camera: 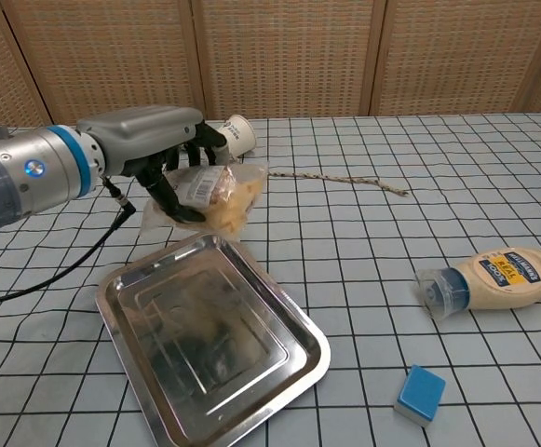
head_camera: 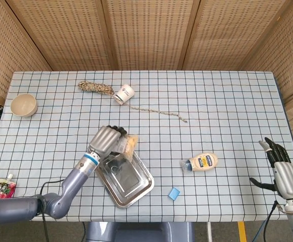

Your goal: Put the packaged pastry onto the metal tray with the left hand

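My left hand (head_camera: 107,140) (camera: 155,149) grips the packaged pastry (head_camera: 127,144) (camera: 221,195), a clear wrapper with a yellowish pastry and a white label. The hand holds it in the air above the far end of the metal tray (head_camera: 131,184) (camera: 256,372), which lies empty on the checked cloth. My right hand (head_camera: 283,171) is at the table's right front edge, fingers apart and holding nothing; the chest view does not show it.
A mayonnaise bottle (head_camera: 201,162) (camera: 489,278) lies right of the tray, a blue block (head_camera: 174,193) (camera: 420,394) near the front. A tipped paper cup (head_camera: 124,93) (camera: 234,137) and coiled rope (head_camera: 94,87) lie at the back, a bowl (head_camera: 23,105) far left, a pouch (head_camera: 0,187) front left.
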